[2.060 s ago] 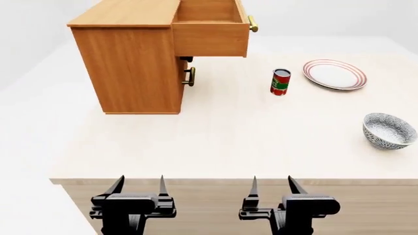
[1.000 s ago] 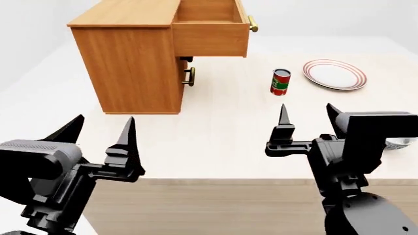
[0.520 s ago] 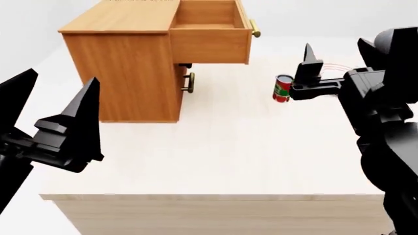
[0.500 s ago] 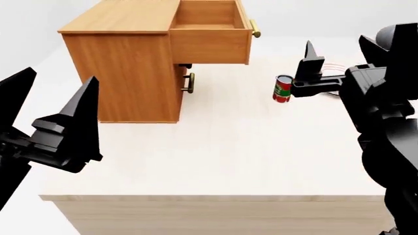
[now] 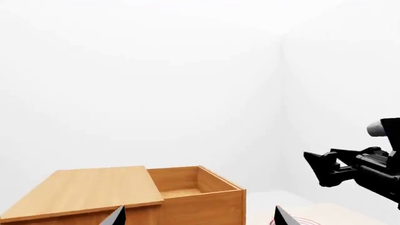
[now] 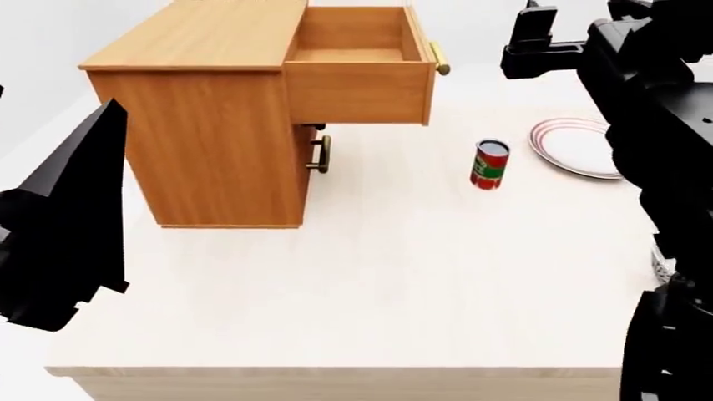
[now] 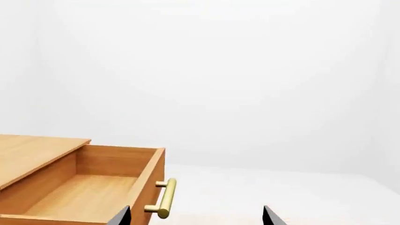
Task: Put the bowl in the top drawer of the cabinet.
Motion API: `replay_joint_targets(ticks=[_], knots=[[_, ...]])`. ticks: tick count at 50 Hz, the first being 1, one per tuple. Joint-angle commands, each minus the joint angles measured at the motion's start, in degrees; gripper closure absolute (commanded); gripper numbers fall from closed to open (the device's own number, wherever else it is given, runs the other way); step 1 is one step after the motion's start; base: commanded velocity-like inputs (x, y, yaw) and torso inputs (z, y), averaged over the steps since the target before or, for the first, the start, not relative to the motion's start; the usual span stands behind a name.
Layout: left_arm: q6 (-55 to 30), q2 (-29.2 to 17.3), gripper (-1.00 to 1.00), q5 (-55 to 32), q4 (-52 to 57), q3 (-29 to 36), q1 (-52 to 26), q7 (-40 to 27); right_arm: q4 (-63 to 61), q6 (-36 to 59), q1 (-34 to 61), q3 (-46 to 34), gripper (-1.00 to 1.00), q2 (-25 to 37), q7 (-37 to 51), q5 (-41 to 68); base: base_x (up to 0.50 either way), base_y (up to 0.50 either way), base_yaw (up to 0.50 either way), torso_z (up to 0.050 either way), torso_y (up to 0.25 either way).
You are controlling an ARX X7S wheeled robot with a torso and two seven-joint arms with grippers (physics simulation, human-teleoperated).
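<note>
The cabinet [image 6: 212,142] stands at the left of the table, its top drawer [image 6: 359,88] pulled out and empty inside, brass handle [image 6: 442,60] facing right. The bowl is hidden behind my right arm in the head view. My right gripper [image 6: 579,29] hovers open, high at the far right, past the drawer's front; its wrist view shows the drawer [image 7: 87,187] and handle [image 7: 164,197] below the gripper [image 7: 196,216]. My left gripper [image 5: 198,218] is open, raised near the camera, with one finger [image 6: 78,217] showing large at the left. It faces the cabinet [image 5: 87,187].
A red can [image 6: 489,164] stands upright on the table right of the cabinet. A flat white plate with red rings [image 6: 570,147] lies beyond it, partly behind my right arm. The lower drawer's handle [image 6: 322,154] is under the open drawer. The table's front edge [image 6: 334,372] is near.
Both arms have risen. The right gripper has moved up and farther away to drawer height, the left finger looms larger, and the view has shifted slightly. The bowl, visible earlier, is now covered.
</note>
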Motion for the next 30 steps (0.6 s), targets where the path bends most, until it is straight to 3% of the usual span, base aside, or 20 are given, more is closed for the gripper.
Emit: replay_joint_targets(ticks=[1,13,30], knots=[[1.1,-2.5,-1.00,-3.5,0.7,-2.0,-0.8,-1.6,18.8,-9.0,8.2,-4.3,-1.00,-2.1,-3.2,-3.9,0.16,0.00,0.00,0.000,0.000],[2.1,-3.7,-1.00,-5.0,1.4,-1.5,-2.7,-2.6,41.6,-18.7,19.0,-9.4,-1.00,-4.9,-7.7,-8.4,0.16,0.00,0.00,0.000,0.000],[2.2,-4.2,-1.00,-6.9,1.9,-2.3,-3.5,-3.2,48.8,-20.1,23.8,-11.0,-1.00,-5.7,-9.2,-9.4,0.20,0.00,0.00,0.000,0.000]])
